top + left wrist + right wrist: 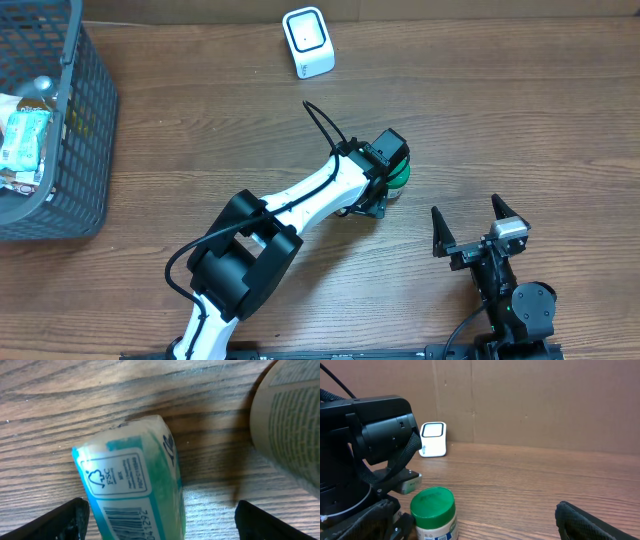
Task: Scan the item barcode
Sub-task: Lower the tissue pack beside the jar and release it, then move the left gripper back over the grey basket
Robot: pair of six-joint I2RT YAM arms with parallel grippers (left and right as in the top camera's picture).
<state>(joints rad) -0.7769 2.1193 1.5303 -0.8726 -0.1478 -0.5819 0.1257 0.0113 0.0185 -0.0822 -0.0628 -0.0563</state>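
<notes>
Teal-and-white soft pack [132,495] is what we're dealing with. It lies flat on the wooden table [500,100], right of the middle and well short of the far edge. Its printed side is up, so the barcode [127,522] and an FSC mark face the wrist camera.

The left gripper [162,510] hangs right over it with jaws spread wide. The pack sits between the fingers [65,520], with bare wood showing on one side, so we'd say nothing is clamped. The right gripper [467,210] sits near the front right corner, also wide open and empty.

A green-lidded jar [433,510] stands just beside the pack, close enough to crowd one finger. From overhead the pack is hidden under the left wrist.

We reckon we're at the pickup stage, with the scan itself not done. The white scanner [308,42] stands back near the far edge, well apart from the pack.

Next move, as we see it: close on the pack without nudging the jar, lift it, carry it toward the far edge and turn the barcode to the scanner's window. The pack looks squishy, so it may sag or twist in the grip. The plastic basket [90,130] at the left edge holds other items.
</notes>
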